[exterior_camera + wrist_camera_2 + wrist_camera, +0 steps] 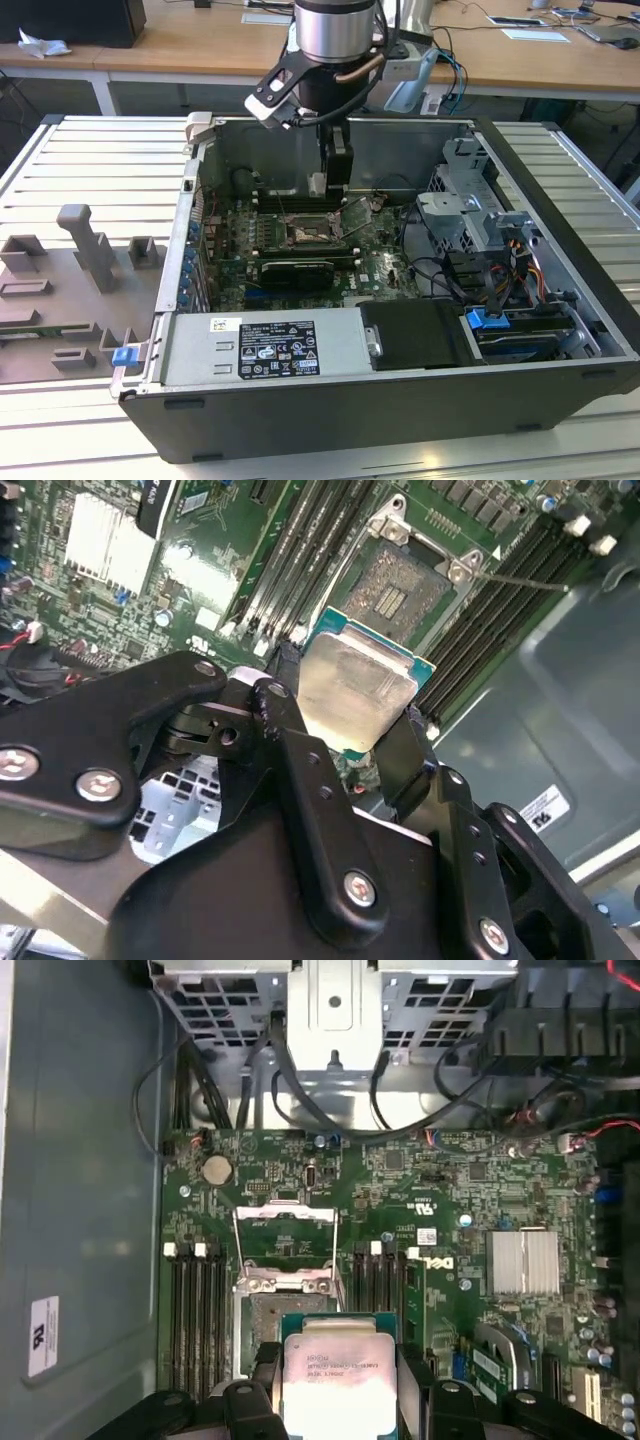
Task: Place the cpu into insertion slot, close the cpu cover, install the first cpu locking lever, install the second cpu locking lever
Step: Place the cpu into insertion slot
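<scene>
Gripper (348,730) clamped on cpu (355,685), fingers (283,715) pinching opposite edges; chip hangs near slot (395,590), not yet seated; cover (285,1232) flipped up; prob. light, stiff, fragile underneath; edge hold suits, min. squeeze.

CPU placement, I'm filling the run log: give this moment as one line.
claw: shut on cpu | cpu: held, not seated | insertion slot: bare | cpu cover: open
</scene>
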### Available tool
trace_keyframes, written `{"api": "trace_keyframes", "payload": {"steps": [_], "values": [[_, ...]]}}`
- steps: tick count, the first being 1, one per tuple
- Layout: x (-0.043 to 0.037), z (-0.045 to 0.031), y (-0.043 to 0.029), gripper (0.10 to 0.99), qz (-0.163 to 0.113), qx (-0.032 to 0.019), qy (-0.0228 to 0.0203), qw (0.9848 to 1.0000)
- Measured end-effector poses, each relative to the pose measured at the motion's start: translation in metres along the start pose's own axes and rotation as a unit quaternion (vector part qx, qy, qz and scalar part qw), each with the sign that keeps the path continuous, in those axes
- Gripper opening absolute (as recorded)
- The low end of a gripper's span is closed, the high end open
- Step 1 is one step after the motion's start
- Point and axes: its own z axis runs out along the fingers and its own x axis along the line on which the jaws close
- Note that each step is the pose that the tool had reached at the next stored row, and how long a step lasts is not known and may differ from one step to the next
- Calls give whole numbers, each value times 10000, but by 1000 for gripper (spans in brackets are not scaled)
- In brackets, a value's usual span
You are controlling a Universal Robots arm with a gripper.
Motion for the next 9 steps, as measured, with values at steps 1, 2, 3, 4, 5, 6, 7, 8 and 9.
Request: {"api": "trace_keyframes", "payload": {"steps": [1,2,3,4,5,6,7,8,9], "values": [[3,29,-33,541,-5,0,1,10000],[4,61,-54,541,-7,0,1,10000],[5,87,-66,541,-9,0,1,10000],[7,109,-74,541,-11,0,1,10000],[9,127,-80,541,-15,0,1,10000],[12,143,-84,541,-24,1,2,10000],[15,164,-88,541,-44,1,3,10000],[19,181,-90,541,-64,1,5,10000],[32,214,-93,541,-92,2,7,10000]]}}
